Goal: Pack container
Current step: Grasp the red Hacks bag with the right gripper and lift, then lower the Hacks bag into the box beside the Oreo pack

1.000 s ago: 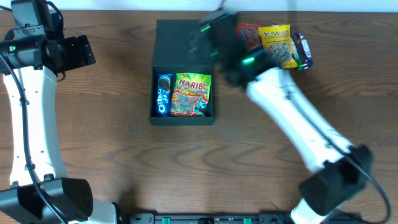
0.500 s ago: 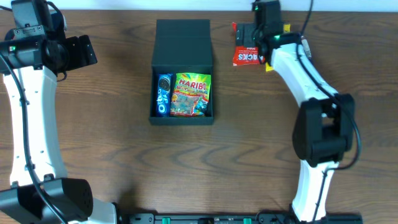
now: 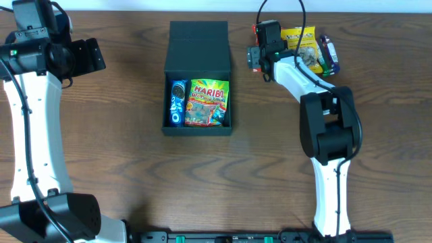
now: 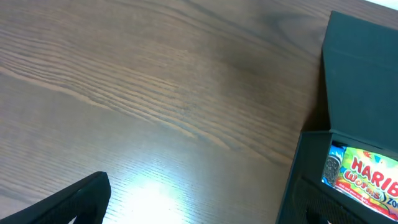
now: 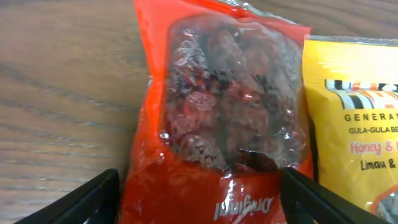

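The black container (image 3: pixel 166 101) stands open at the back centre, its flap lid (image 3: pixel 199 37) folded back flat. Inside lie a blue Oreo packet (image 3: pixel 177 102) and a Haribo bag (image 3: pixel 207 102). My right gripper (image 3: pixel 259 52) is low over a red snack packet (image 5: pixel 217 112) just right of the lid. It is open, its fingers (image 5: pixel 199 205) straddling the packet's near end. My left gripper (image 3: pixel 86 57) is open and empty at the far left; in the left wrist view its fingers (image 4: pixel 193 205) frame bare table, with the container (image 4: pixel 354 81) at the right.
A yellow snack packet (image 3: pixel 301 47) lies right beside the red one, also showing in the right wrist view (image 5: pixel 360 124). A dark blue packet (image 3: pixel 328 55) lies at its right. The table's back edge is close behind them.
My right arm swung from beside the container's lid to the packets at the back right, then shifted left and came down over the red packet. The left arm has not moved.
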